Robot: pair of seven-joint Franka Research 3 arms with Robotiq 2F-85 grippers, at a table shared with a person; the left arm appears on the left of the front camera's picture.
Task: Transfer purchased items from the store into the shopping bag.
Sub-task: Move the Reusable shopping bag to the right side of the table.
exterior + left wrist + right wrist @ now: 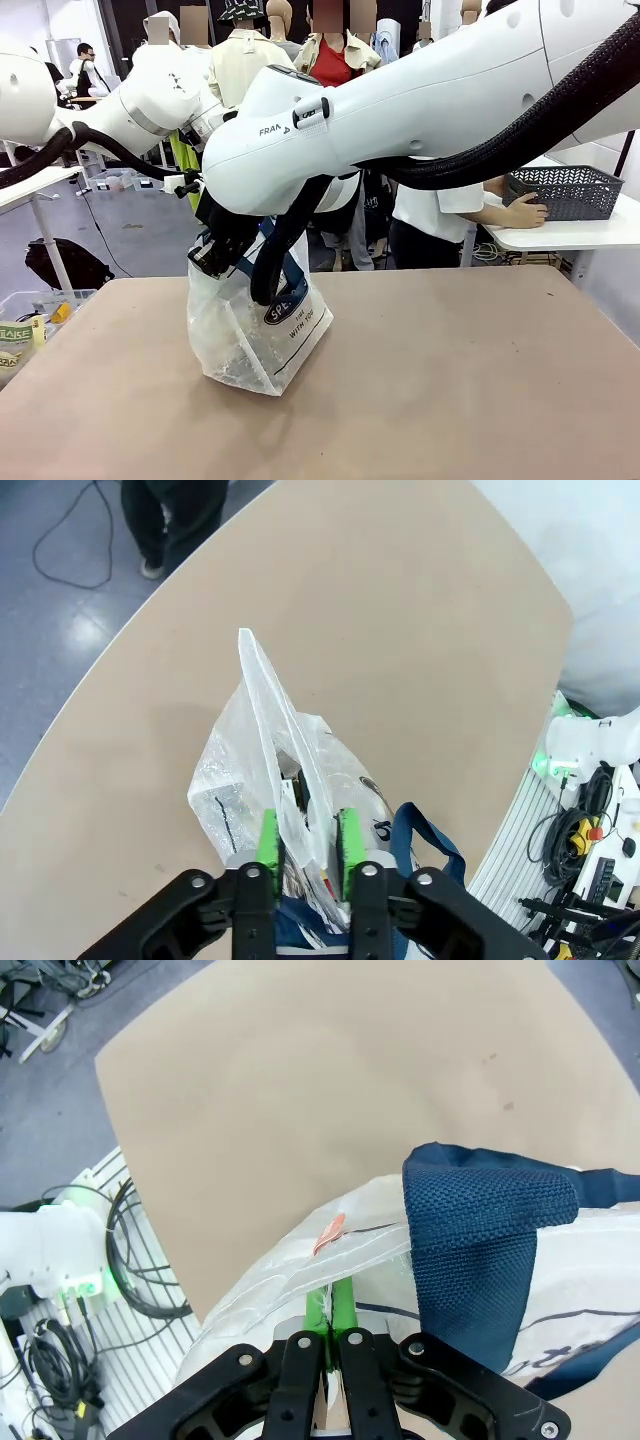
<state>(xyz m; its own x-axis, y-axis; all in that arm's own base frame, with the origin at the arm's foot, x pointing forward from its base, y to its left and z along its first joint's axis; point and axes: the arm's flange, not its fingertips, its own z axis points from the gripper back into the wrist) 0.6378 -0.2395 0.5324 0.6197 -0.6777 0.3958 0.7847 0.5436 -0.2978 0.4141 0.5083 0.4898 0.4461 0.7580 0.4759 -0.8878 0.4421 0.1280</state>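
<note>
Jaws of the right gripper [331, 1310] are clenched on the rim of the shopping bag [240, 340]. The left gripper's [308, 842] stand slightly apart astride its plastic. The bag stands lower left of centre on the table [450, 380].

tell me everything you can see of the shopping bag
The shopping bag is translucent, whitish, crinkly plastic with dark blue woven handles, a round dark logo above "WITH YOU" print, and a small red tag near its rim. It stands upright on the tan table, mouth up, with small items dimly visible inside. The right hand is shut on the rim film. The left hand has its green pads apart, straddling another fold of the rim.
</note>
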